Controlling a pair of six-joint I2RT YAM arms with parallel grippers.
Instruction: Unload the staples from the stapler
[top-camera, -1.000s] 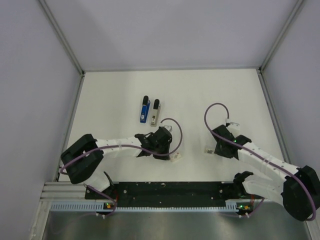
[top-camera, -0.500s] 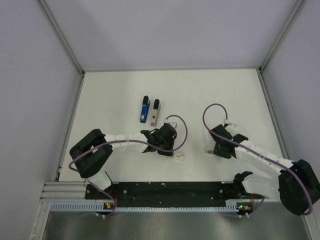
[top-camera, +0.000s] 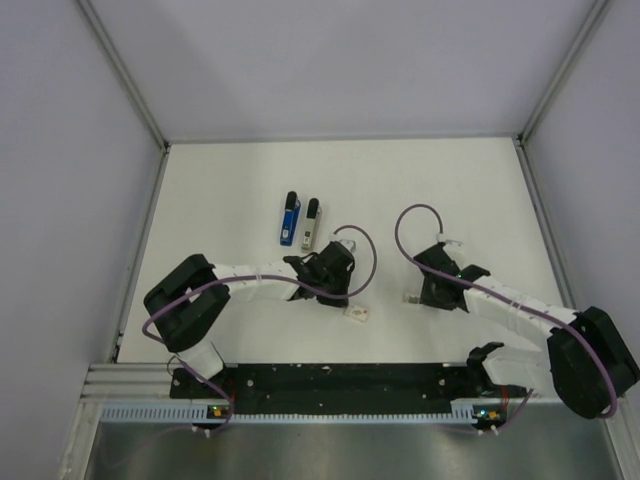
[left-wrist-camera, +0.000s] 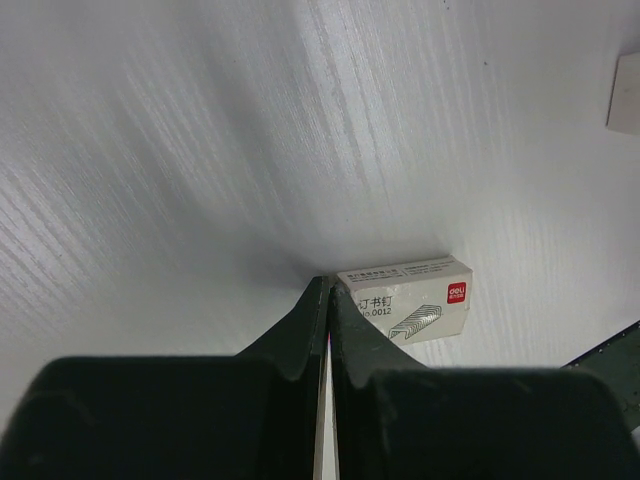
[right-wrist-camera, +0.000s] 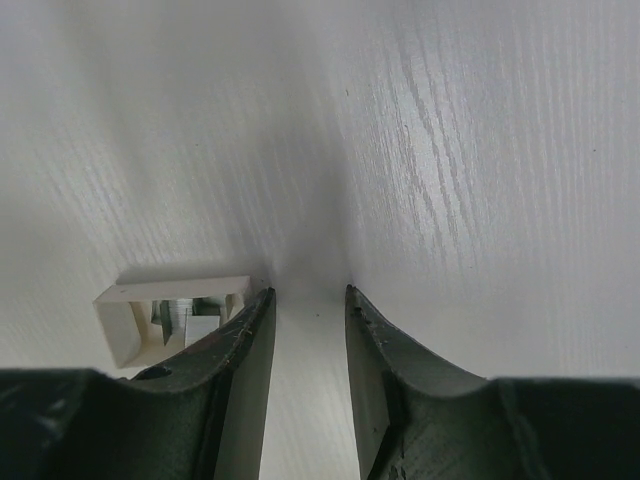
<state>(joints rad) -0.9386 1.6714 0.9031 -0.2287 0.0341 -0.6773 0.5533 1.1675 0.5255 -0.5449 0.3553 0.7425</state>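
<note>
Left fingers pressed together, right fingers narrowly parted; both empty. Advisable: pin the grey stapler flat before opening it.

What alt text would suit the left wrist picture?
The left gripper, black and shut, points at a white table; a small white staple box with a red logo lies just right of its tips.
</note>
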